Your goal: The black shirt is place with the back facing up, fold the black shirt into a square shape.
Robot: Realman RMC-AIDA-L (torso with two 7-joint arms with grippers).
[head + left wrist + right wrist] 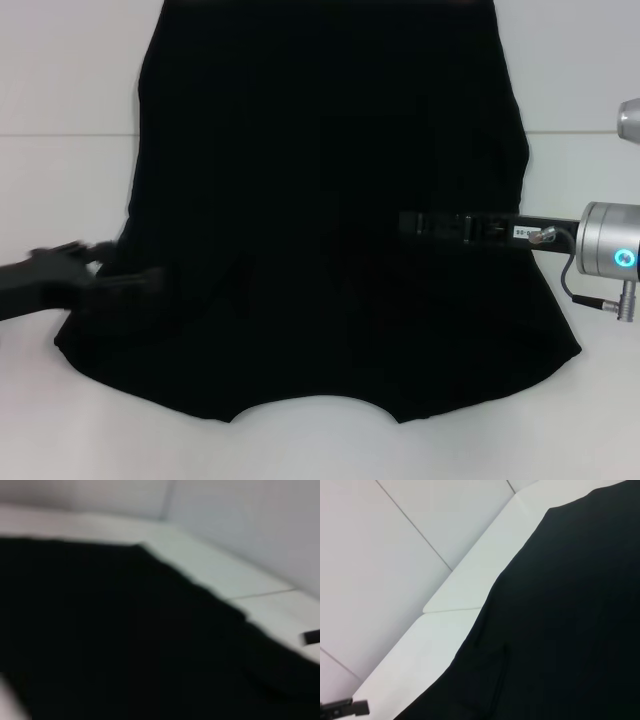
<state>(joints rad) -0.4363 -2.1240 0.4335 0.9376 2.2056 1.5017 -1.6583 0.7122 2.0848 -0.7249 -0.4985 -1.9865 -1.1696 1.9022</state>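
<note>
Folding starts from where you are now — the black shirt (330,230) lies flat and plain side up across the white table (60,80), collar notch at six o'clock nearest the robot, hem running off the frame at twelve. The left gripper (120,280) reaches in from nine o'clock and sits over the left sleeve; it blends into the cloth and is blurred, but its fingers are spread, not pinching fabric. The right gripper (425,225) comes in from three o'clock, lying low over the shirt's right half; it is hard to pick out against the black, but its fingers too are open.

To do this step well, I would have you catch each side at the sleeve seam, take only one layer, and carry both sides inward evenly — uneven lifts will probably skew the square.

As for edges: the shirt's left margin runs from eight to eleven o'clock, the right from four to one, and both sleeves flare out near the collar end. Bare table lies open at nine, three and six o'clock, giving your arms room to retreat; the far side at twelve is covered by cloth.
</note>
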